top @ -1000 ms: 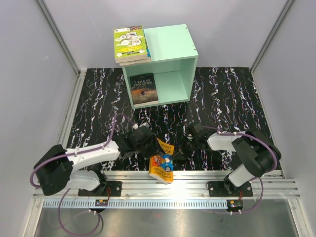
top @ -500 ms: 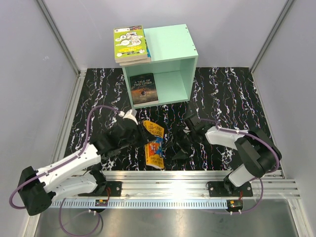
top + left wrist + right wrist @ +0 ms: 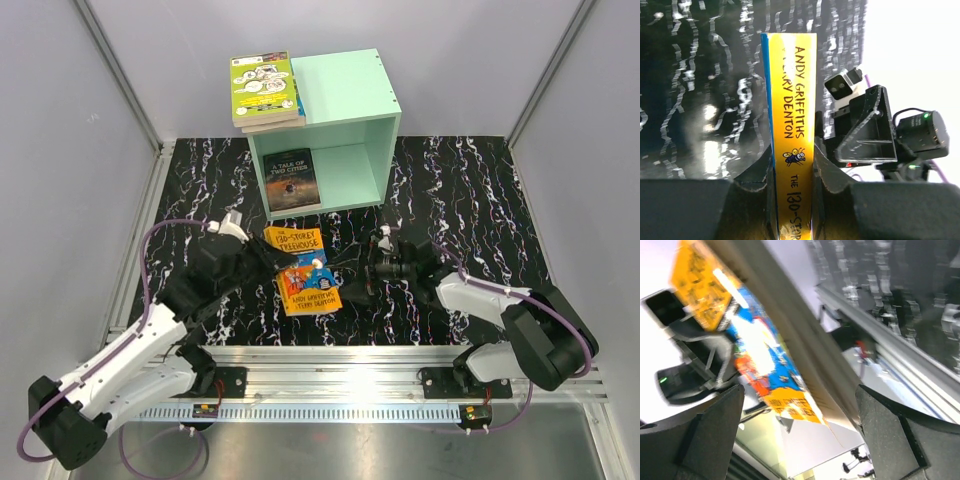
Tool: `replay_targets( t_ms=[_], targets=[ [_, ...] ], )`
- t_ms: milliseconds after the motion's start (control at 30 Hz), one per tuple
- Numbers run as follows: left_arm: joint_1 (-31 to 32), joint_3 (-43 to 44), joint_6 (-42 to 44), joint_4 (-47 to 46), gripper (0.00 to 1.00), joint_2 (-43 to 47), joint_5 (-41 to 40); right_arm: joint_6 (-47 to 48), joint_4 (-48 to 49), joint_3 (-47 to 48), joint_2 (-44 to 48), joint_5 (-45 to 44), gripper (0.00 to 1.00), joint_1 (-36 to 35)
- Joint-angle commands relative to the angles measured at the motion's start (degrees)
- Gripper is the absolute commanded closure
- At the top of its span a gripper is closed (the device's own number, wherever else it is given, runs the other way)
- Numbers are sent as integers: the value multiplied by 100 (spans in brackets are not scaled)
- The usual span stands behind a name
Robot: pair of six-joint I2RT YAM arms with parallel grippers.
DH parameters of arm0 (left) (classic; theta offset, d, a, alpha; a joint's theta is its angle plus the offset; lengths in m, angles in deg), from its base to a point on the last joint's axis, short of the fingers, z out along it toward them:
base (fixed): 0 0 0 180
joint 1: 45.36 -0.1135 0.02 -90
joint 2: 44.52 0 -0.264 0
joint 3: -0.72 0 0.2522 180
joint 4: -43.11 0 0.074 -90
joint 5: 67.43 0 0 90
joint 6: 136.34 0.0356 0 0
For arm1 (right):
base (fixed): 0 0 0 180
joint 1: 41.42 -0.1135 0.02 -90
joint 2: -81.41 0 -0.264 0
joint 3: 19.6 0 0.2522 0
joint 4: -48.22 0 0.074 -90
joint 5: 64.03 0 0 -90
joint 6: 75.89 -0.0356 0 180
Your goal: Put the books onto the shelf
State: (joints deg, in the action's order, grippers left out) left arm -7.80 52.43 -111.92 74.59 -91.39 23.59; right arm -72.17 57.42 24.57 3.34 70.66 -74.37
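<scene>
Left claw [image 3: 793,172] is seen clamped on the spine of one orange-yellow book [image 3: 305,275], held over the surface [image 3: 450,200] in front of the shelf [image 3: 350,95]. Right claw [image 3: 362,270] is spread wide and empty, just beside it. One dark book [image 3: 291,180] is stood inside the shelf. A stack [image 3: 264,88] of at least two is laid on top.

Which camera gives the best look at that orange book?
The top view: the orange book shows most of its cover, held at its spine by the left gripper. The left wrist view shows only the spine between the fingers. The right wrist view shows a blurred, tilted piece of the cover.
</scene>
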Motion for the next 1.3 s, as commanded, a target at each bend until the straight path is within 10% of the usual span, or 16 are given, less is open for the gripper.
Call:
replay_targets(
  t_ms=[0,467,1267],
  targets=[
    [-108,28,-464,-1286,100,91,442,-574,1325,307,19,313,0,-10],
    [-381,221,-1553,-2861,100,-331,874,-706,1615,264,89,269,0,-150],
    [-1119,889,-2187,-2888,100,-173,1313,-978,2098,290,336,515,0,-150]
  ],
)
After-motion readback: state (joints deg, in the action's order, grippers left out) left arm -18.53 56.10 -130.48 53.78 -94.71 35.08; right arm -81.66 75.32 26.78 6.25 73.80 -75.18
